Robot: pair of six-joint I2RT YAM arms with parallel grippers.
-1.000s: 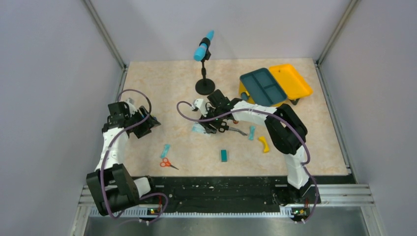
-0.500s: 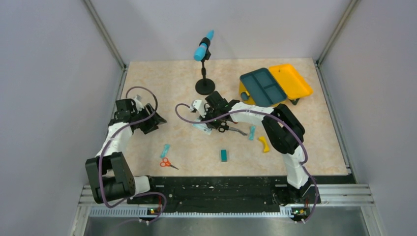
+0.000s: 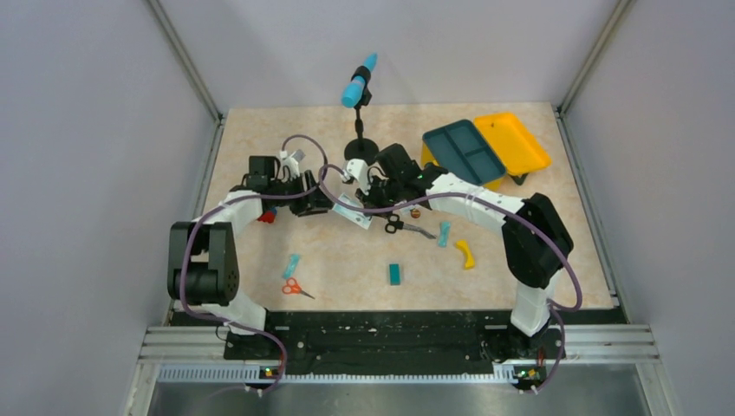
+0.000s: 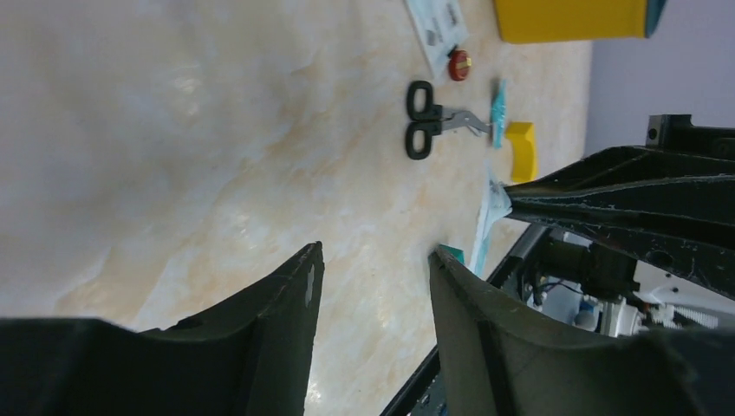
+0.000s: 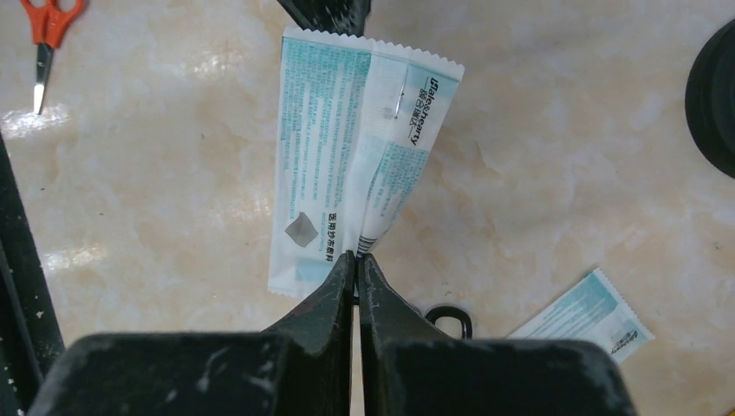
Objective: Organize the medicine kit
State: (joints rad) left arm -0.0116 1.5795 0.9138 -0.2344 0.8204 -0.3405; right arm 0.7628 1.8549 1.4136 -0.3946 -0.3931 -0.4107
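The medicine kit [image 3: 520, 143] stands open at the back right: a yellow box with its dark teal divided tray [image 3: 464, 152] lying across it. My right gripper [image 5: 357, 256] is shut on the near edge of a white and teal packet [image 5: 347, 156], which hangs creased just above the table centre [image 3: 351, 211]. My left gripper [image 4: 374, 256] is open with nothing between its fingers. It hovers low at the packet's far end [image 3: 319, 199], and one black fingertip [image 5: 325, 10] shows just beyond the packet.
Black scissors [image 3: 400, 227], a small teal packet [image 3: 444, 232], a yellow curved piece [image 3: 466, 253] and a teal block [image 3: 394, 274] lie right of centre. Orange scissors [image 3: 295, 288] and another packet [image 3: 291, 264] lie front left. A microphone stand [image 3: 361, 152] rises behind the grippers.
My right gripper has shut on the packet and raised its edge. The left arm has swung from the left edge to the centre, up to the packet, its jaws narrowing.
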